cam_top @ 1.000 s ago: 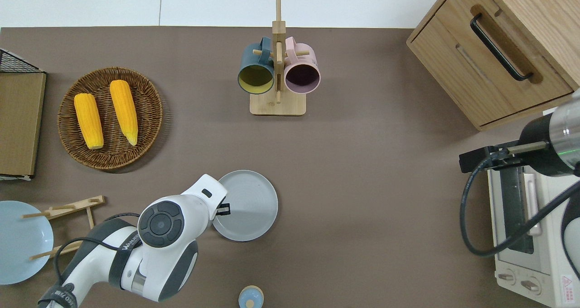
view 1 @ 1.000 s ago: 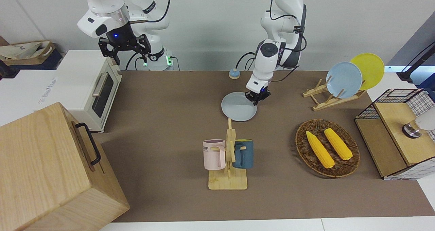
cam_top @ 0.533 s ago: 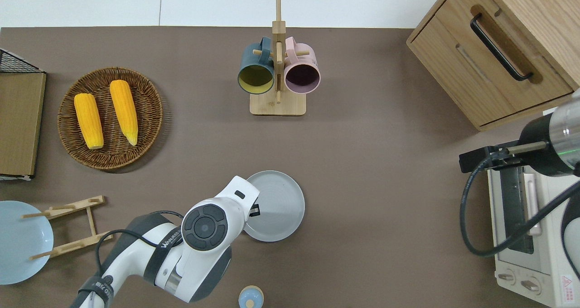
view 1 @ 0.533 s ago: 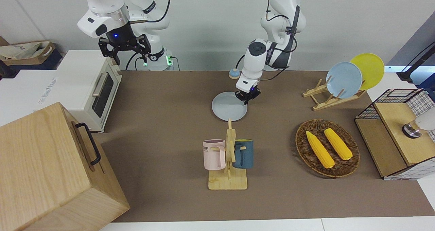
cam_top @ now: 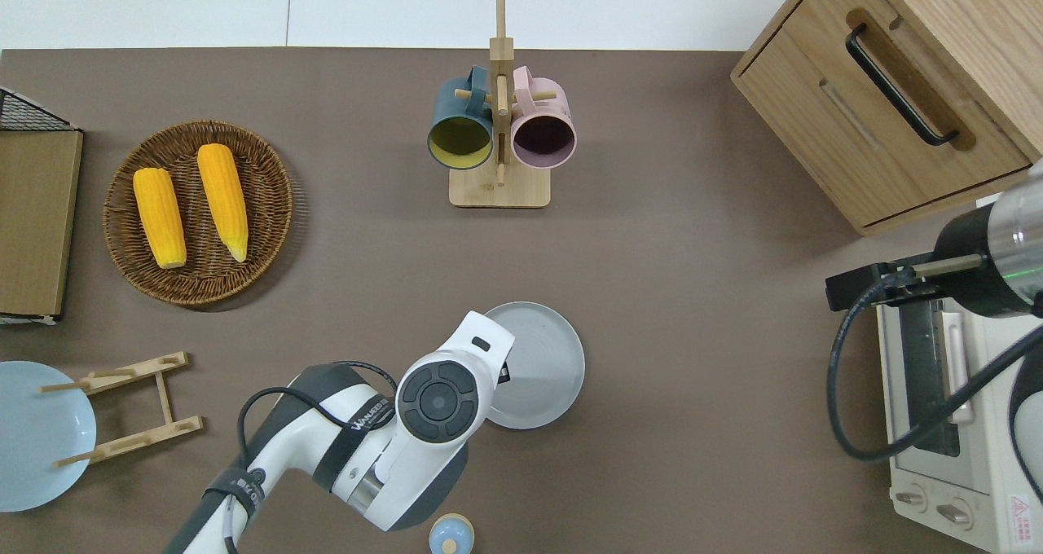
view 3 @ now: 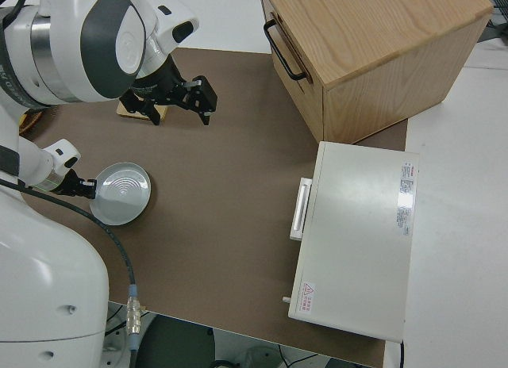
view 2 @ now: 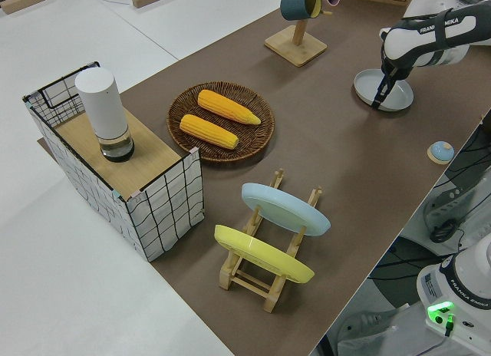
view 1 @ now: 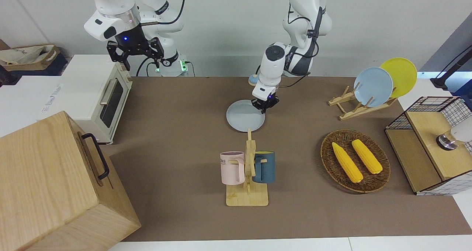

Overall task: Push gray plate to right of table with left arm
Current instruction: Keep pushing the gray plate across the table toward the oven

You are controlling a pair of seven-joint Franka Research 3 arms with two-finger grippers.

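Gray plate (cam_top: 538, 362) one, left pincer (view 1: 264, 106) at its rim, fingers' gap unclear, two corn cobs (cam_top: 195, 202), two mugs (cam_top: 501, 134)

We see the left gripper (view 2: 377, 103) down at the gray plate (view 2: 391, 97), touching its rim at about 8 o'clock. The plate lies flat on the table (view 2: 337, 164), with the mug stand (view 2: 296, 41) at its 12 o'clock.

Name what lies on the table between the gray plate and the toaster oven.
Nothing: in the overhead view only bare brown table runs from the gray plate to the toaster oven at the right arm's end.
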